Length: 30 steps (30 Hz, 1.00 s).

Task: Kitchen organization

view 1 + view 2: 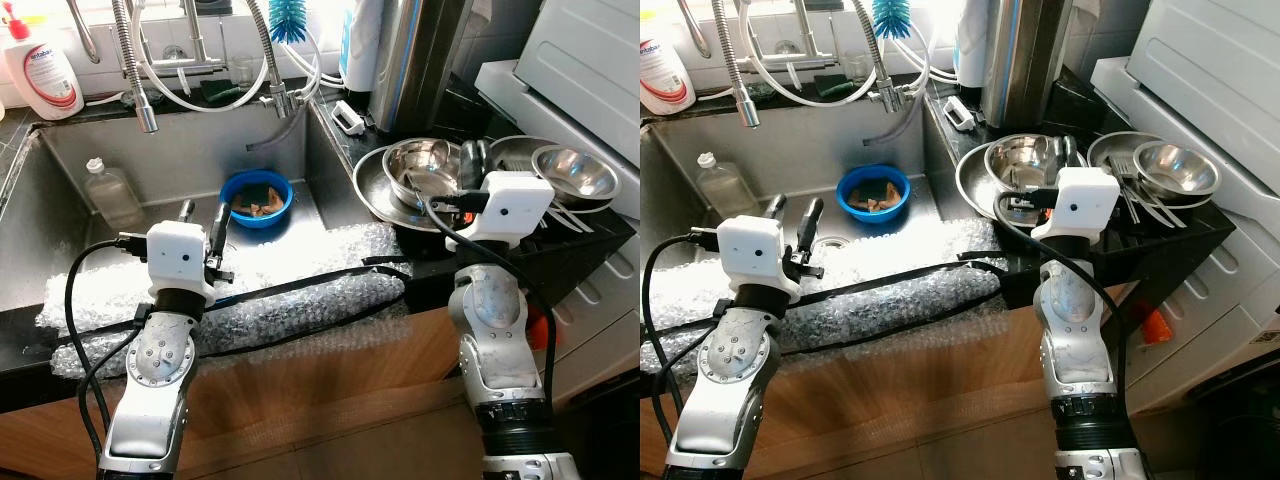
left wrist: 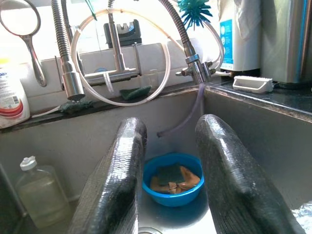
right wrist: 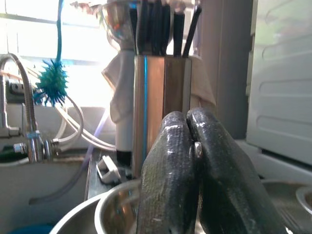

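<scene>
Left gripper (image 1: 202,226) is raised over the sink (image 1: 60,230), fingers spread wide w/ nothing between them; in the left wrist view the blue bowl (image 2: 172,179) shows through the gap. Right gripper (image 3: 195,146) is at the sink's right, over the stacked steel bowls (image 1: 420,170) on the black counter; fingers pressed together, tips touching. Cannot tell if anything thin is pinched between them.

Ref. landmark: sink.
- Blue bowl: on the sink floor, toward the back right, holding a green sponge and orange-brown scraps.
- Clear bottle (image 1: 110,193): upright on the sink floor, at the left.
- Bubble wrap (image 1: 300,275): draped over the sink's front edge, crossed by black cables.
- Faucet hoses (image 1: 135,65): on the back ledge behind the sink; blue brush (image 1: 287,20) hangs above them.
- White and red soap bottle (image 1: 40,75): back ledge, left corner.
- Steel bowls: just right of the sink. Another steel bowl (image 1: 575,172) and cutlery lie further right, near a white appliance (image 1: 590,70).
- Steel utensil holder (image 3: 163,105): behind the bowls, black handles up.
</scene>
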Tool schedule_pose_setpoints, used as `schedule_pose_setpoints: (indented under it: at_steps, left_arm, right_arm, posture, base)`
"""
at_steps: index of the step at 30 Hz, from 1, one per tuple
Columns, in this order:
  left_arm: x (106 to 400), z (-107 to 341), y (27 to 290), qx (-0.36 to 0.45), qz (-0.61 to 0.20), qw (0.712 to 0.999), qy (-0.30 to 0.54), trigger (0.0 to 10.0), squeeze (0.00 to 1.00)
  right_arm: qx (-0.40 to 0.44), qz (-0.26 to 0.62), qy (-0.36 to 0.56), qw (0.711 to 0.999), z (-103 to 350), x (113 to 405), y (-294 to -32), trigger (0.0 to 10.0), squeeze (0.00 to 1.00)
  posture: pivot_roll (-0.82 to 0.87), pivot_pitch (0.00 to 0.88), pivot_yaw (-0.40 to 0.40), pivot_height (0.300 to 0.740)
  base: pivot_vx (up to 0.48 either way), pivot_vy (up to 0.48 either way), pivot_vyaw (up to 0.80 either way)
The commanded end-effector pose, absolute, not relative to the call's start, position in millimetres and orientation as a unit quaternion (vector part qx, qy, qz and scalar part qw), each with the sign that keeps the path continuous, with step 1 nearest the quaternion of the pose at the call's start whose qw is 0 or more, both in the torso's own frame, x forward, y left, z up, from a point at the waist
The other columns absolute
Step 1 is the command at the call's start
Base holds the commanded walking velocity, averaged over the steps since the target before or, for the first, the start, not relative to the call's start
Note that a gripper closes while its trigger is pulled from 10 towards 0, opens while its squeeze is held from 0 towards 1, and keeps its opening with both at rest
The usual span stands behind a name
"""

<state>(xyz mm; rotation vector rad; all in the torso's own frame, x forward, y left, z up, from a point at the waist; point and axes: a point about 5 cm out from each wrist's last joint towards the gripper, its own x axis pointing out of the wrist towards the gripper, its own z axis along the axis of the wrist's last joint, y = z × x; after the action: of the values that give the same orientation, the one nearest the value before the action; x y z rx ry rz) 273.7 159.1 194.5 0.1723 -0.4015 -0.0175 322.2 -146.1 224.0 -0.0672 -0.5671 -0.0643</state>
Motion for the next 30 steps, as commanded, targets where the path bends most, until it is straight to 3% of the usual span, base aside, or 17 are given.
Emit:
schedule_pose_setpoints:
  at_steps: [1,7,11,14,22,30]
  left_arm:
    - [274,199,159,0.084,-0.008,0.974,-0.21,10.0,0.0]
    - [274,201,160,0.082,-0.006,0.973,-0.216,10.0,0.0]
    - [274,202,160,0.082,-0.004,0.972,-0.219,10.0,0.0]
    - [274,202,160,0.082,-0.002,0.972,-0.219,10.0,0.0]
    - [275,201,167,0.076,0.012,0.974,-0.212,10.0,0.0]
    - [275,202,172,0.075,0.015,0.974,-0.211,10.0,0.0]
  right_arm:
    - [-0.03,-0.028,-0.321,0.946,247,319,-144,10.0,0.0]
    - [-0.023,-0.025,-0.362,0.932,273,316,-143,10.0,0.0]
    - [0.117,0.039,-0.385,0.915,304,313,-133,10.0,0.0]
    - [0.161,0.086,-0.383,0.906,310,311,-125,10.0,0.0]
    - [0.318,0.258,-0.285,0.867,279,303,-103,10.0,0.0]
    - [0.361,0.318,-0.255,0.839,264,290,-103,10.0,0.0]
  posture:
    - [0.07,0.089,-0.041,0.74]
    - [0.07,0.09,-0.041,0.74]
    - [0.07,0.089,-0.041,0.74]
    - [0.07,0.089,-0.041,0.74]
    - [0.07,0.092,-0.044,0.74]
    - [0.06,0.098,-0.04,0.74]
  base:
    - [0.0,0.0,0.0]
    - [0.0,0.0,0.0]
    - [0.0,0.0,0.0]
    - [0.0,0.0,0.0]
    - [0.0,0.0,0.0]
    - [0.0,0.0,0.0]
